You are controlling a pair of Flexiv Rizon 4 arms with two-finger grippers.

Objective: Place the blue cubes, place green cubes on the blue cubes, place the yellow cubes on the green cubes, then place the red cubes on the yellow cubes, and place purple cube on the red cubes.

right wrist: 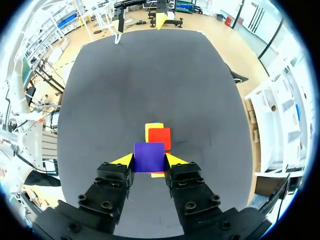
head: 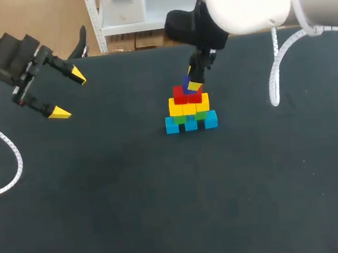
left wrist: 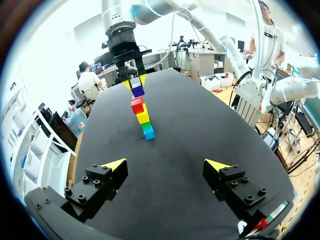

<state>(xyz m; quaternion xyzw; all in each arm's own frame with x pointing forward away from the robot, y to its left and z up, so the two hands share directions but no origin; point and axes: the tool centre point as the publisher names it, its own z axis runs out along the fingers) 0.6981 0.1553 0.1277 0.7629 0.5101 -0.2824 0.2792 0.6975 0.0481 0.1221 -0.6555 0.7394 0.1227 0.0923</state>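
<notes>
Right gripper (head: 193, 81) pinches smooth purple cube (right wrist: 149, 156) over red cubes (head: 186, 93).
Left gripper (head: 69, 94) spread wide above matte black table (head: 135, 198).

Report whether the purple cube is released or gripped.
Gripped: the right gripper clamps the purple cube from both sides, above the red cubes. Whether it touches them, cannot tell.

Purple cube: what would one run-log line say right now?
right gripper shut on purple cube | over red cubes | left gripper open, empty

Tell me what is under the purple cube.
Red cubes lie just below the purple cube, held in the right pincer, with yellow cubes beneath. Whether they touch is hidden.
</notes>
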